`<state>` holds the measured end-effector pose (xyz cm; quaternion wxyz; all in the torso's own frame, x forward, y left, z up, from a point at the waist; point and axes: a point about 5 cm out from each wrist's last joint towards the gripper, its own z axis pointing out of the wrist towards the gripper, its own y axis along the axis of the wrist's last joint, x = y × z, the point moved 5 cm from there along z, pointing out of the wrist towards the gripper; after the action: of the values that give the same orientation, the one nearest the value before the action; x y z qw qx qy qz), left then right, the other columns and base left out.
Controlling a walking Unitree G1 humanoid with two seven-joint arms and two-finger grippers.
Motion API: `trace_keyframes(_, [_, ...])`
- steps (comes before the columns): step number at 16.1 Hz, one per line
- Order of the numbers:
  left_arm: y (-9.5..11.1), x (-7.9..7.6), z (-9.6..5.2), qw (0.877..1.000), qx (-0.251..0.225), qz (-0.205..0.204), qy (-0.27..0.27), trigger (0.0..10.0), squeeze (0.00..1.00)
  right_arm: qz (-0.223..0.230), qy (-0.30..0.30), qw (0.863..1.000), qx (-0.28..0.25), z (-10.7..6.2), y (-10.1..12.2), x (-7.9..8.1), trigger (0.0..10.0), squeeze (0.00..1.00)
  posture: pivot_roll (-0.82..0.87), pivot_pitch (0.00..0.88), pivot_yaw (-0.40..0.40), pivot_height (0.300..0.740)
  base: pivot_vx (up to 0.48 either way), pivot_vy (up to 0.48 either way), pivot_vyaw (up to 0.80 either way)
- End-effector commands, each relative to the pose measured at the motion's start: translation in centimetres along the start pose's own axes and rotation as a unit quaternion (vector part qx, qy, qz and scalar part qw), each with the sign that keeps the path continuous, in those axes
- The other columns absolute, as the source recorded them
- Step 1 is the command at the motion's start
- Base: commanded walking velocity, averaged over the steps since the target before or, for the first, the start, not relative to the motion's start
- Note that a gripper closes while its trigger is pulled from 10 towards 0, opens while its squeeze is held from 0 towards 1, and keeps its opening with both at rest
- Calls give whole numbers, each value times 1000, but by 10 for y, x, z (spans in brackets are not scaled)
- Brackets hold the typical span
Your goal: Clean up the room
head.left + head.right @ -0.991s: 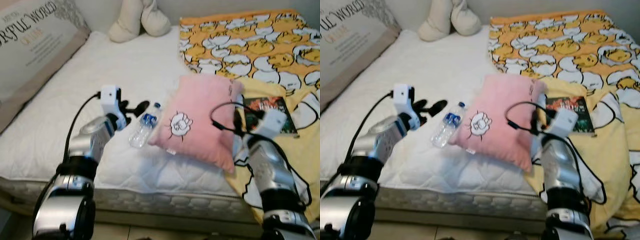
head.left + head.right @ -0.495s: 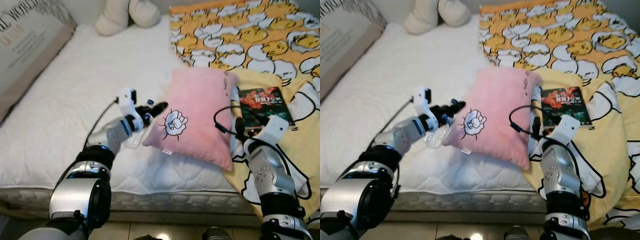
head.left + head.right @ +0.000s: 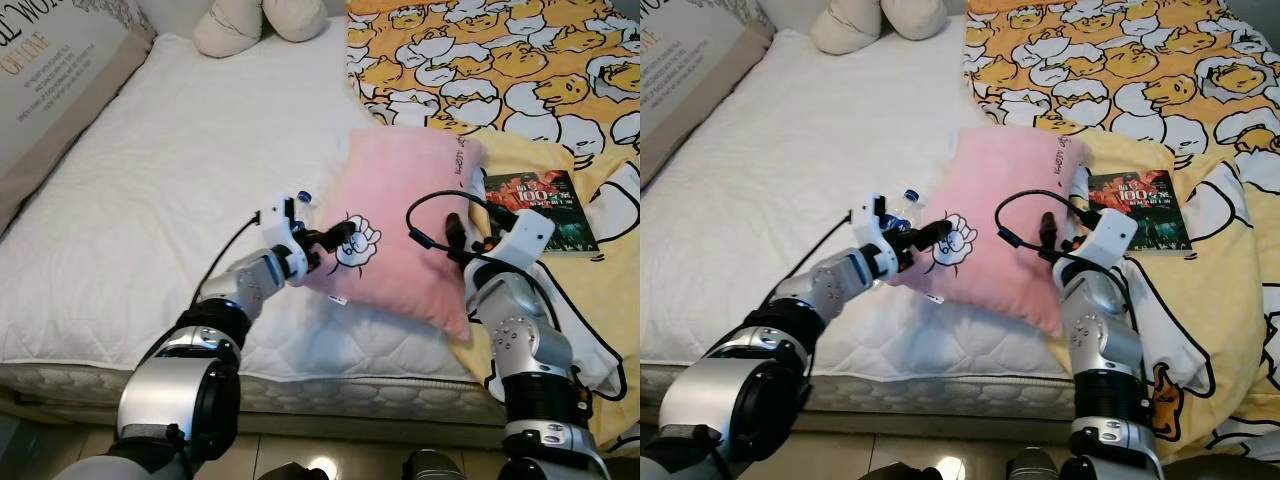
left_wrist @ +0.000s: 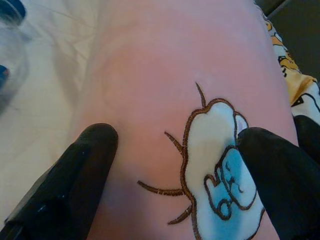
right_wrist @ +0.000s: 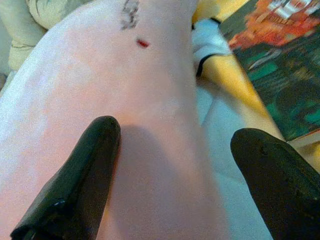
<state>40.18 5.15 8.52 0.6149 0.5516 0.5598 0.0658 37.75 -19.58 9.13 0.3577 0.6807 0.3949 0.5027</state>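
Bracketing the pink pillow (image 3: 405, 235) from left and right, the left gripper (image 3: 330, 240) and right gripper (image 3: 458, 232) press in with fingers spread apart, seemingly to lift it off the bed (image 3: 150, 200).

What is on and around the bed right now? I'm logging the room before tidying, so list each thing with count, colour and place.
pillow: 1, pink with a white cartoon patch, middle of the bed near the front edge
water bottle: 1, clear with blue cap, beside the pillow's left edge, partly hidden
book: 1, dark green and red cover, on the blanket right of the pillow
blanket: 1, yellow with white egg cartoons, right side of the bed
plush toy: 1, cream, far end of the bed
large cushion: 1, beige with lettering, far left
mattress cover: 1, white quilted
left pincer: open, fingers on the pillow's patch
right pincer: open, at the pillow's right edge
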Motion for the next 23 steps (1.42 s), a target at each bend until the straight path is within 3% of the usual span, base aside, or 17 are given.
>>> trace_keyframes(1, [0,1,0,1000,5,12,2,10000,0,9,3,1000,16,0,-8,4,10000,0,-207,97,195,740,0,0,0])
trace_keyframes(6, [-19,12,-2,998,27,46,32,10000,0,41,2,998,50,-2,-29,7,10000,0,-218,81,202,740,0,0,0])
trace_keyframes(7, [-24,14,-2,998,30,50,38,10000,0,61,-3,996,65,-1,-36,7,7451,0,-218,82,204,740,0,0,0])
trace_keyframes(8, [-26,14,-2,998,30,47,39,10000,0,75,-4,994,73,-1,-40,7,1569,0,-219,86,206,740,0,0,0])
trace_keyframes(9, [-27,9,0,998,28,43,29,1725,0,96,1,991,92,-1,-47,9,0,0,-219,86,206,740,0,0,0])
trace_keyframes(10, [-29,3,3,999,28,38,15,0,0,102,6,990,102,-2,-52,11,0,0,-217,93,209,740,0,0,0])
trace_keyframes(11, [-31,-6,6,999,27,33,-9,0,0,104,13,988,111,-4,-57,14,0,0,-214,97,209,740,0,0,0])
trace_keyframes(18, [-28,-11,6,999,7,14,-29,0,0,75,49,989,114,-9,-57,18,0,0,-213,111,218,740,0,0,0])
trace_keyframes(23, [-49,1,-3,1000,-1,14,-17,0,0,7,62,993,98,-14,-57,16,0,0,-211,113,220,740,0,0,0])
